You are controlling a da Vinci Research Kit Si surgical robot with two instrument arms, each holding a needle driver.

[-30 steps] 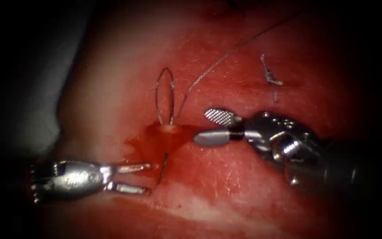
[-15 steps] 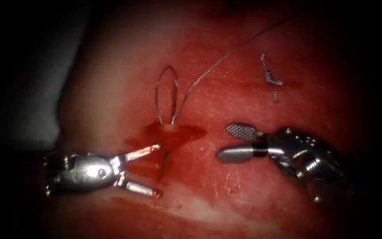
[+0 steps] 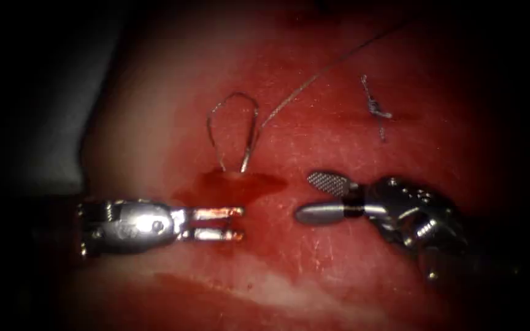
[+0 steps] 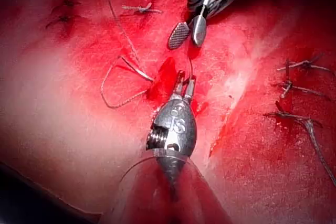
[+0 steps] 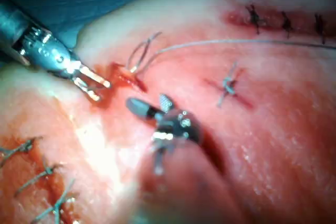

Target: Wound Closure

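- The needle (image 4: 190, 69) shows as a short dark sliver standing out of the tissue (image 3: 338, 263) just past the tips of the left tool; the rest of its curve is buried. In the endoscope view it cannot be made out in the dark red between those tips.
- The thread (image 3: 314, 76) leaves the tissue at the centre of the endoscope frame. It forms a narrow upright loop, then runs as one long strand to the upper right of the frame. Neither tool touches it.
- A pool of red fluid (image 3: 240, 184) lies at the foot of the loop, over the cut, just above the left tool's tips.
- The left tool (image 3: 240, 222) comes in from the lower left of the endoscope frame and lies level. Its jaws are narrowly parted, with a slim gap between the two blades, set about the spot where the needle surfaces. They are not clenched on anything that can be seen.
- The right tool (image 3: 307, 196) lies right of the fluid, near it but apart. Its jaws are spread wide, with the ridged face of the upper blade in sight, and they grasp nothing.
- A tied knot with cut ends of thread (image 3: 375, 110) lies in the upper right of the endoscope frame, well clear of both tools.
- A row of finished stitches (image 5: 286, 22) shows in the right wrist view.
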